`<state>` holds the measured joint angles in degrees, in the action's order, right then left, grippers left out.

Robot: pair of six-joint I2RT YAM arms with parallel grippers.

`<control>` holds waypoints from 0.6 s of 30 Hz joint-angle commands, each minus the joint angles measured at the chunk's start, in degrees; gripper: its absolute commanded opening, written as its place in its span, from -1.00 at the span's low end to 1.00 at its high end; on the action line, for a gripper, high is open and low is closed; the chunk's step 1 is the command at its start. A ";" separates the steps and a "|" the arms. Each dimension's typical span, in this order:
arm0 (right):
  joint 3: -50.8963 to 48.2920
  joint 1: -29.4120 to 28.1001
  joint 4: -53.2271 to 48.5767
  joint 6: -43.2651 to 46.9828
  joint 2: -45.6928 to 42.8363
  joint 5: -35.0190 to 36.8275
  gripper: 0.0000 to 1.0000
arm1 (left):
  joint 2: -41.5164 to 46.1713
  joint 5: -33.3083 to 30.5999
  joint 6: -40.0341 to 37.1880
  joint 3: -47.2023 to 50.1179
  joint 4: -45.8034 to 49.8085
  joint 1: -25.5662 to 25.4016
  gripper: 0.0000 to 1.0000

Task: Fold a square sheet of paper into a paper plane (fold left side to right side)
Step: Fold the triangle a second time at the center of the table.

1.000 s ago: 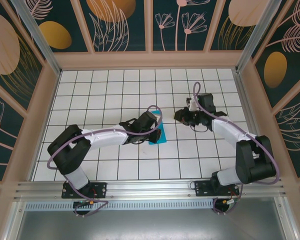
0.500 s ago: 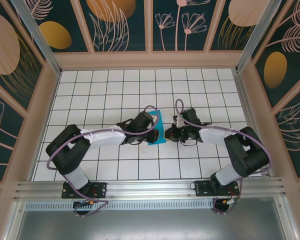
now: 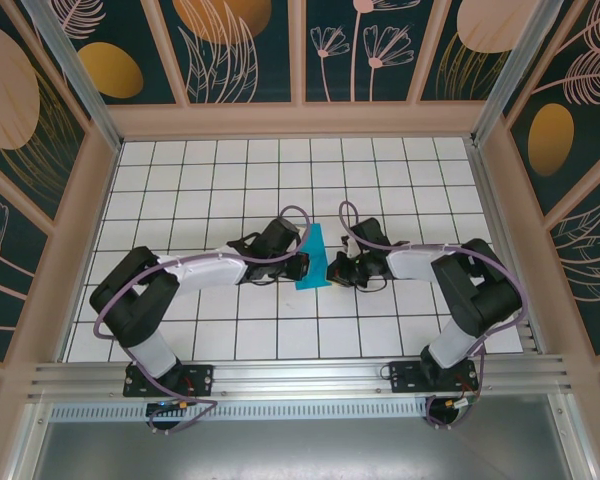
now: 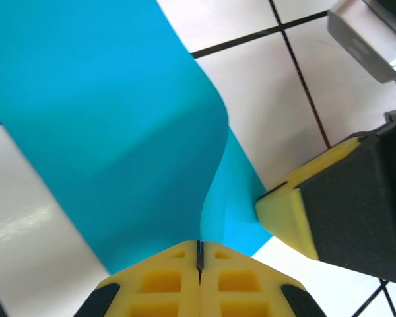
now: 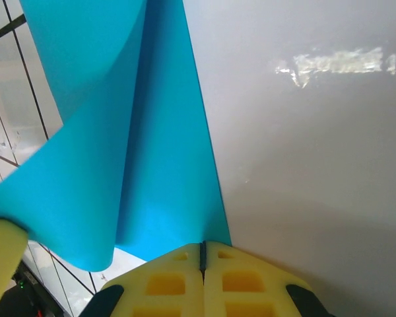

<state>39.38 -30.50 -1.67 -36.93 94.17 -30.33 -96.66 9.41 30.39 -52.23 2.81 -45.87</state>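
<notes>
Only smooth, curled teal paper (image 4: 119,119)

square sheet of paper (image 3: 314,256): 1 | left end effector (image 4: 199,249), right end effector (image 5: 202,249): 2 | table (image 3: 180,180): 1

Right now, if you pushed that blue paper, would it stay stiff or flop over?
Probably floppy: the square sheet of paper curls in a soft wave where the left gripper pinches it. Likely very light: two pinched spots hold it. It might slide easily on the glossy tiles.
</notes>
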 commanded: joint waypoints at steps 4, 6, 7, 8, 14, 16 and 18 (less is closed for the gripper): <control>1.23 -0.52 -4.90 2.19 2.07 3.67 -0.95 | -1.14 -3.50 -4.11 -2.30 4.92 1.31 -0.97; 1.32 -0.52 -5.06 2.31 2.27 3.70 -0.95 | -1.21 -4.76 -5.02 -3.12 5.94 1.54 -0.97; 1.35 -0.52 -5.12 2.38 2.35 3.78 -0.95 | -2.88 -5.07 -5.48 -3.15 6.15 1.57 -0.97; 1.38 -0.52 -5.12 2.39 2.37 3.78 -0.95 | -3.23 -5.17 -5.84 -3.16 6.16 1.65 -0.97; 1.76 -0.52 -5.53 2.65 2.49 3.73 -0.94 | -5.32 -6.30 -7.09 -5.86 6.77 1.86 -0.97; 1.93 -0.52 -5.71 2.81 2.51 3.73 -0.94 | -5.71 -6.42 -7.16 -6.13 6.77 1.93 -0.97; 2.00 -0.52 -5.80 2.91 2.53 3.69 -0.94 | -6.12 -6.33 -7.17 -6.37 6.60 1.92 -0.97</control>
<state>40.91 -30.65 -4.12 -35.24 94.78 -29.85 -101.75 4.10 24.62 -57.12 7.77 -44.40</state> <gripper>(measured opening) 0.056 0.056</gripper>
